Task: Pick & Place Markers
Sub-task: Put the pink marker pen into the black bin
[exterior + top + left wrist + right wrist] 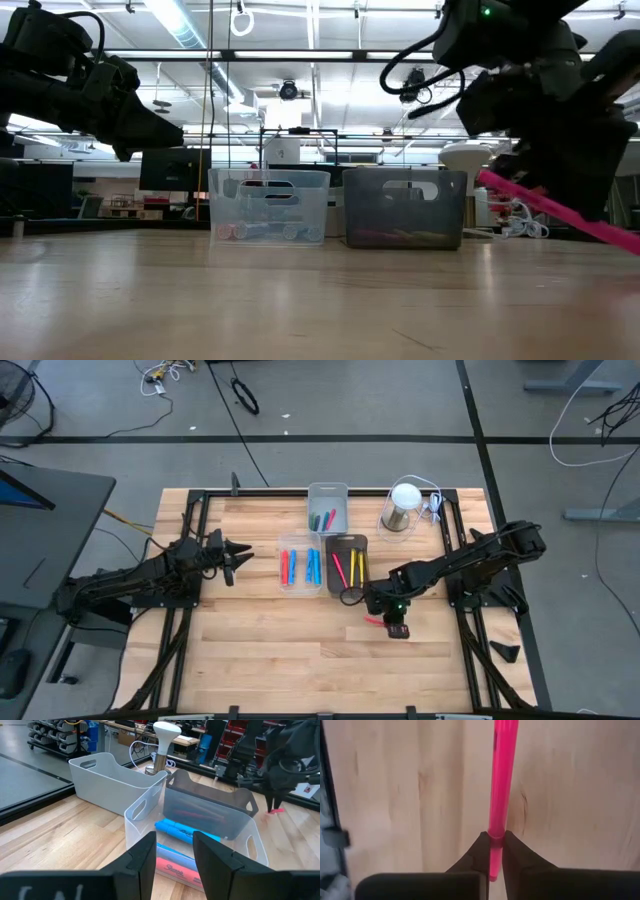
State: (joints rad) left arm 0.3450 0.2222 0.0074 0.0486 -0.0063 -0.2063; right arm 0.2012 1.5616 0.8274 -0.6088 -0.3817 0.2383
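Just above the bench (260, 650), the right claw (493, 851) pinches a pink marker (501, 780) near one end, so it could pivot or slip before reaching the dark bin (347, 565); the left claw (172, 851) waits narrowly parted.

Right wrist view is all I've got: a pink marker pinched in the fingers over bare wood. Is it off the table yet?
Observer: It looks lifted. The low view shows the pink marker tilted above the table, though its lower end runs out of frame.
Operator: Where's the nearest bin?
Observer: The dark bin sits right beside the right gripper, holding pink and yellow markers.
Operator: Is the left arm in the way?
Observer: No. The left gripper hovers open on the clear bin's far side.
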